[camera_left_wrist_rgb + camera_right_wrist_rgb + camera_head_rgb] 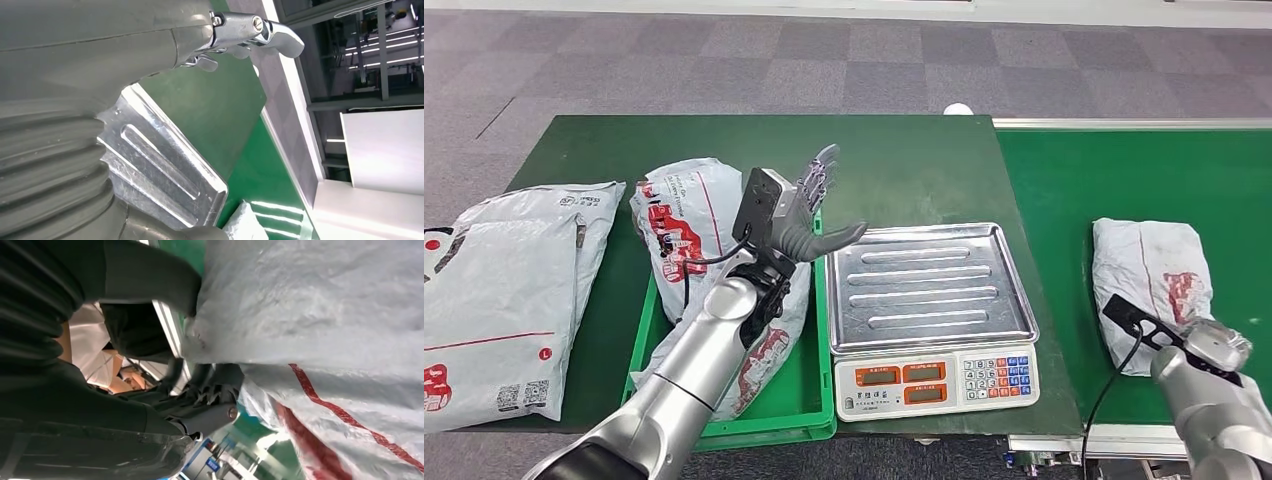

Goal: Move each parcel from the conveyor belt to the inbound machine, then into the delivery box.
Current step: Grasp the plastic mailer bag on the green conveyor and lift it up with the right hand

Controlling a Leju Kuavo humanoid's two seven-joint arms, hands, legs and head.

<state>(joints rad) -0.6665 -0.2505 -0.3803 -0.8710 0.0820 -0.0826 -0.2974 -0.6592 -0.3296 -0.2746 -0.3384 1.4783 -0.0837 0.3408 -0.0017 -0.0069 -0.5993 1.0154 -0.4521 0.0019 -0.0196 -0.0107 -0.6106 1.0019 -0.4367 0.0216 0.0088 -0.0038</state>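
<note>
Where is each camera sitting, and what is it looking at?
Head view: high on the robot, looking down at the scale, green bin and belt parcel; both arms show, left hand spread.
Left wrist view: behind the left hand, facing the scale.
Right wrist view: behind the right hand, which is against the belt parcel.
Shared: the scale in the head and left wrist views; the belt parcel in the head and right wrist views.

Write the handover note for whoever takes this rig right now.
Left hand: open, raised above the green bin's parcel, holding nothing.
Right hand: fingers at the grey parcel on the conveyor belt; whether it grips, I cannot tell.
Scale: tray bare.
Done: one parcel in the bin.
Left: weigh the belt parcel, then bin it.
</note>
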